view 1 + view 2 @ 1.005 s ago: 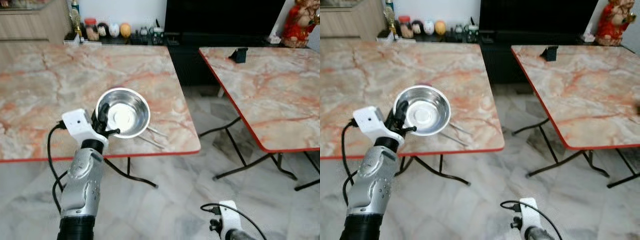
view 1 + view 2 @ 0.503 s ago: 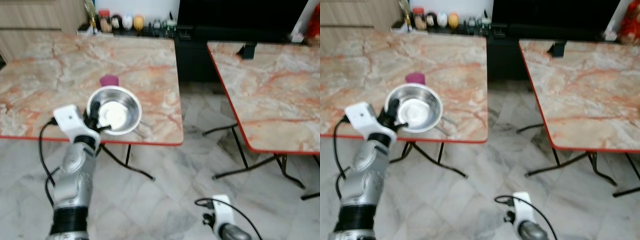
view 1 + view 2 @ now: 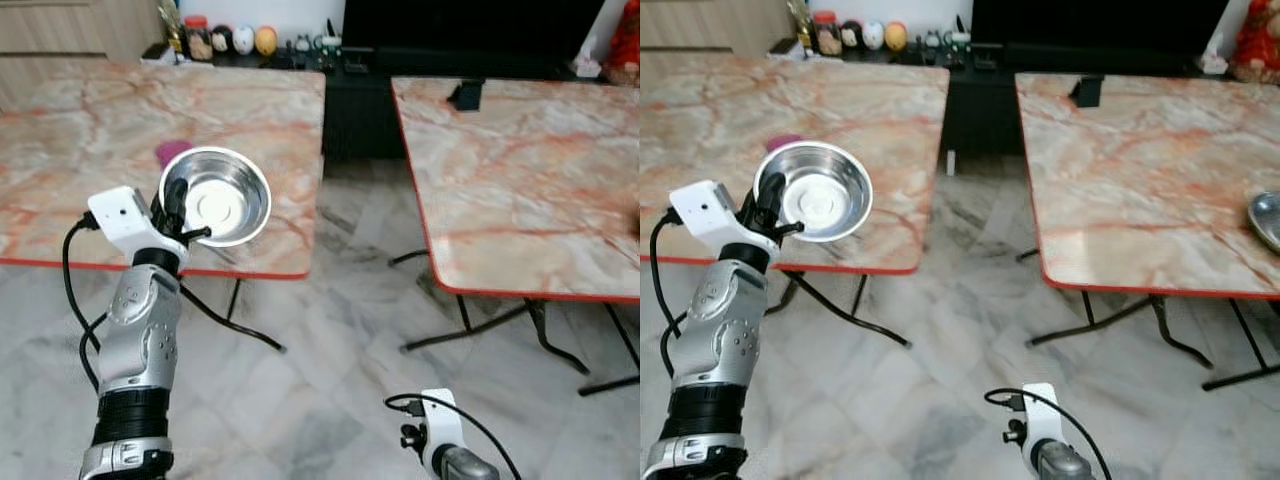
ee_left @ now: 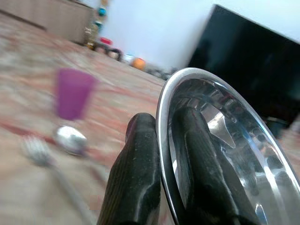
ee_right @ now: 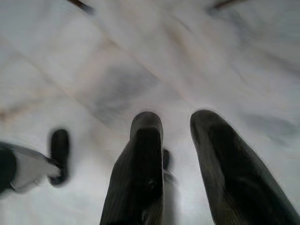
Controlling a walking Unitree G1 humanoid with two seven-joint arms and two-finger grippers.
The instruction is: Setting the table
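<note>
Steel bowl (image 3: pixel 215 196) in left claw (image 4: pixel 161 154), blurred purple cup (image 4: pixel 72 93), perhaps spoon (image 4: pixel 69 139)

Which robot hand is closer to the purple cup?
The left. The left gripper is up by the table, pinching the metal bowl right beside the purple cup. The right gripper hangs low over the floor.

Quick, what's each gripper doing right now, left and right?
Left gripper: shut on the rim of the steel bowl, held up at the table's edge.
Right gripper: open, holding nothing, hanging low over the floor.
</note>
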